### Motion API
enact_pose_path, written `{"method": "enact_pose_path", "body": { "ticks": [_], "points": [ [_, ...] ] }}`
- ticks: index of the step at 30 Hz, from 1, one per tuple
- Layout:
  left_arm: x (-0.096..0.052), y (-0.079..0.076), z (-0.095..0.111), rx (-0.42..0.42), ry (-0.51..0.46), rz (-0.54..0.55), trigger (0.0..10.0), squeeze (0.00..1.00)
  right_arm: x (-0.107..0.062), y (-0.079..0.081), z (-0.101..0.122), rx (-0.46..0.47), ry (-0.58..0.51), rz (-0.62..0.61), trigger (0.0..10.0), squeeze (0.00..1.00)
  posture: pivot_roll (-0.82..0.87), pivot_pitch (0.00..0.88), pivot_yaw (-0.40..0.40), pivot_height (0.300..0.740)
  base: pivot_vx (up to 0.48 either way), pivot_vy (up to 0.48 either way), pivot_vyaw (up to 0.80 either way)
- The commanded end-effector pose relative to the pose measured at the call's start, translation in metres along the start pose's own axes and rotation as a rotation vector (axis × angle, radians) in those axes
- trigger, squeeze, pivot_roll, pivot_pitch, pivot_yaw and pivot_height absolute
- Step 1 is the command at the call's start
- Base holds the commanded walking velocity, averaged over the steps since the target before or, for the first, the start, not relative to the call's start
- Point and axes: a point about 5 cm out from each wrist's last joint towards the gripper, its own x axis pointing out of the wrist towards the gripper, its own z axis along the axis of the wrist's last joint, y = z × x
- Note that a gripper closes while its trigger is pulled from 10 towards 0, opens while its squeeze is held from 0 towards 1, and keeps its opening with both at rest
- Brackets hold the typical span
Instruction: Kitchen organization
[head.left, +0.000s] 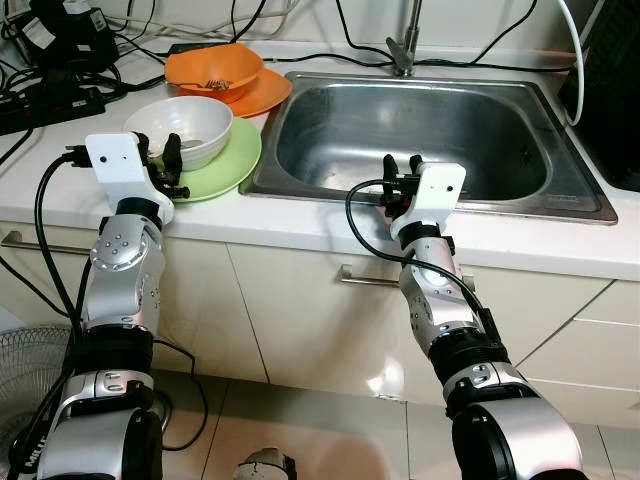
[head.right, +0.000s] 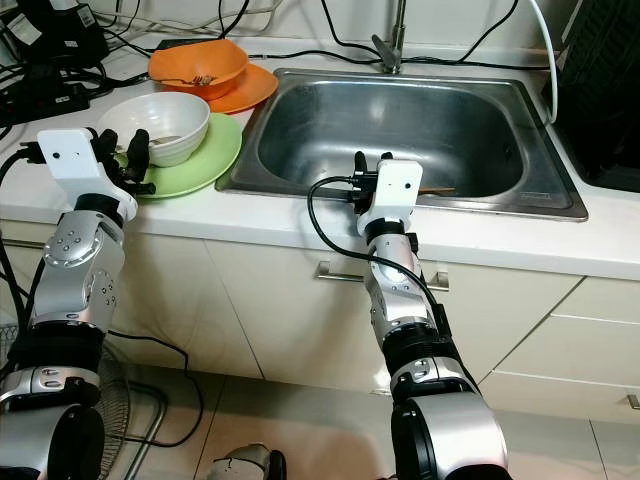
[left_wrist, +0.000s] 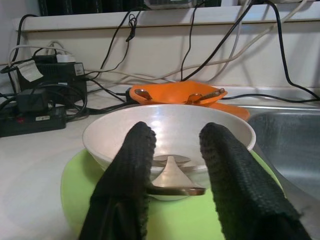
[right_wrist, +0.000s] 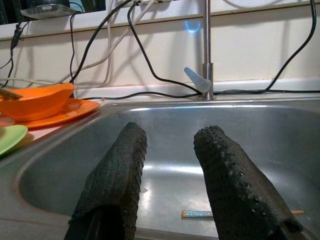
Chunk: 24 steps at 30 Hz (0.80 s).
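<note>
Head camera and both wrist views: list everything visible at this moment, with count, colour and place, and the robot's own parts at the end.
White bowl: one, on the green plate, spoon inside.
Green plate: one, counter left of the sink.
Spoon: one, metal, in the white bowl.
Orange bowl: one, on the orange plate, utensils inside.
Orange plate: one, behind the green plate.
Sink: one, steel, a chopstick on its bottom.
Faucet: one, steel, behind the sink.
Cables: several, black and white, along the wall.
Power strip: one, black, far left.
Fan: one, white, on the floor.
Left claw: open, at the white bowl.
Right claw: open, at the sink's front edge.
</note>
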Motion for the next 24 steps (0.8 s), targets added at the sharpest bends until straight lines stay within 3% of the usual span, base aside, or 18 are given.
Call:
{"method": "enact_pose_path", "body": {
  "ticks": [1, 12, 24],
  "points": [
    [0.001, -0.002, 0.0, 0.001, -0.001, 0.0, 0.0, 0.0, 0.0, -0.001, 0.002, 0.008, -0.008, -0.004, 10.0, 0.0, 0.21, 0.0, 0.062, 0.74, 0.0, 0.0, 0.0],
    [0.002, -0.004, 0.004, 0.011, -0.031, -0.017, 0.0, 0.0, 0.001, -0.002, 0.002, 0.007, -0.008, -0.009, 10.0, 0.0, 0.21, 0.0, 0.065, 0.74, 0.0, 0.0, 0.0],
    [0.004, -0.016, 0.023, 0.137, -0.146, -0.066, 0.0, 0.0, 0.002, 0.001, 0.003, 0.012, -0.012, -0.001, 10.0, 0.0, 0.21, 0.0, 0.064, 0.74, 0.0, 0.0, 0.0]
  ]
}}
